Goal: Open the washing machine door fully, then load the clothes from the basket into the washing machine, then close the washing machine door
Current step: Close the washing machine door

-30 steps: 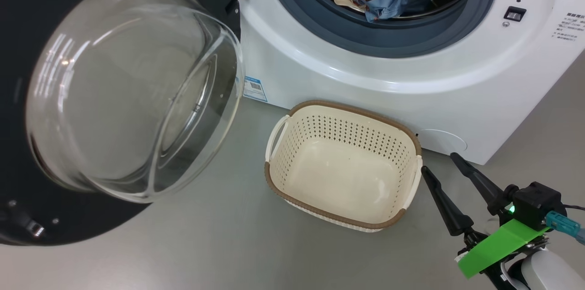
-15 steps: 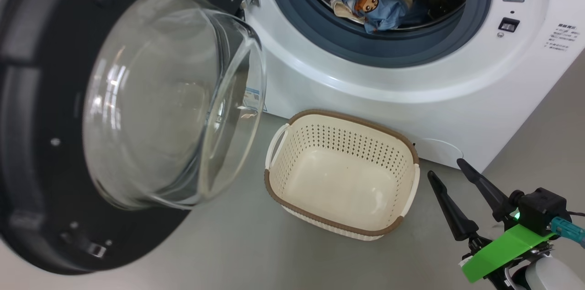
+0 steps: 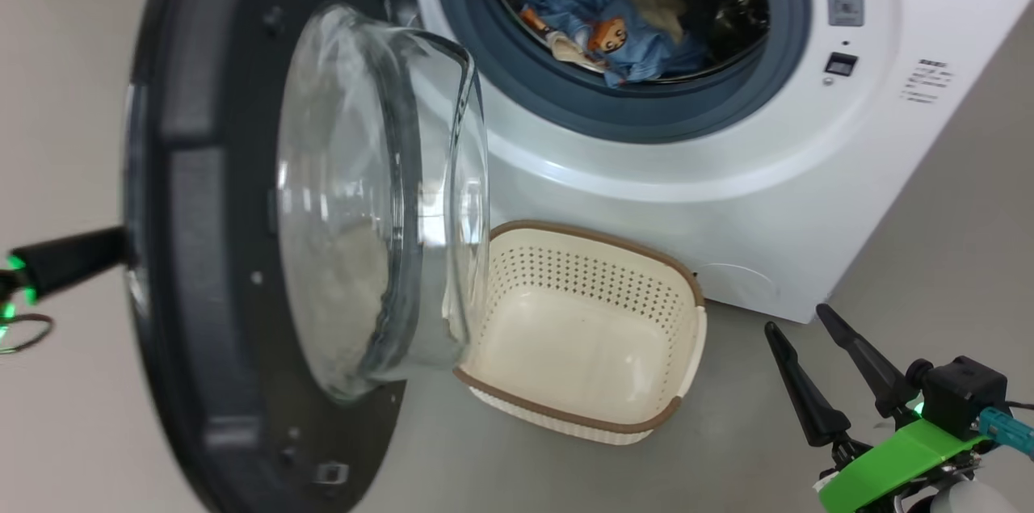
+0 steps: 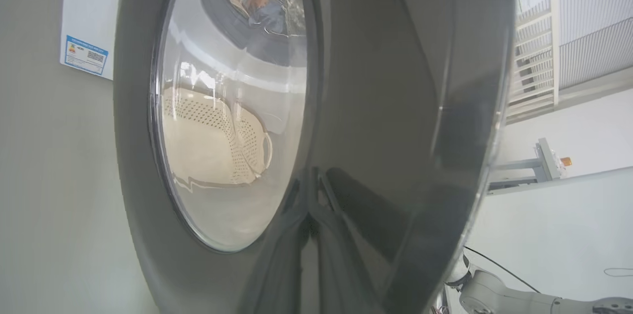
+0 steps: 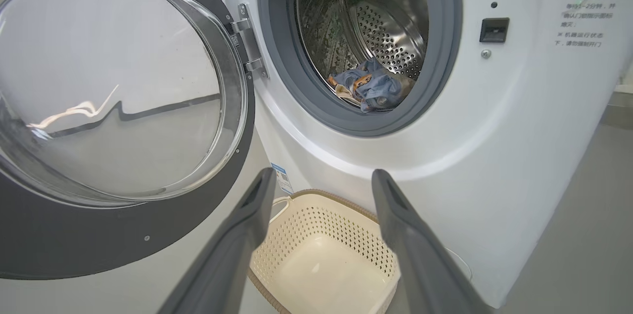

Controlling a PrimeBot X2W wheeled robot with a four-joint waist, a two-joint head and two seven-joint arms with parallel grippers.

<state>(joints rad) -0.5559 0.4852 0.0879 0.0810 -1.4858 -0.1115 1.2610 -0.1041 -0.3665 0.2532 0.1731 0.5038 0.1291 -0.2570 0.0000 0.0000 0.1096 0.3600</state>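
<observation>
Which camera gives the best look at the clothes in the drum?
The head view: the clothes lie large and unobstructed, print visible. The right wrist view shows them smaller; the left wrist view, warped through the washing machine door.

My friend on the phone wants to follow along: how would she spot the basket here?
Find the big white washer with its round door swung open. On the grey floor just in front of it sits the basket. It is the only cream, hole-dotted tub with a brown rim.
</observation>
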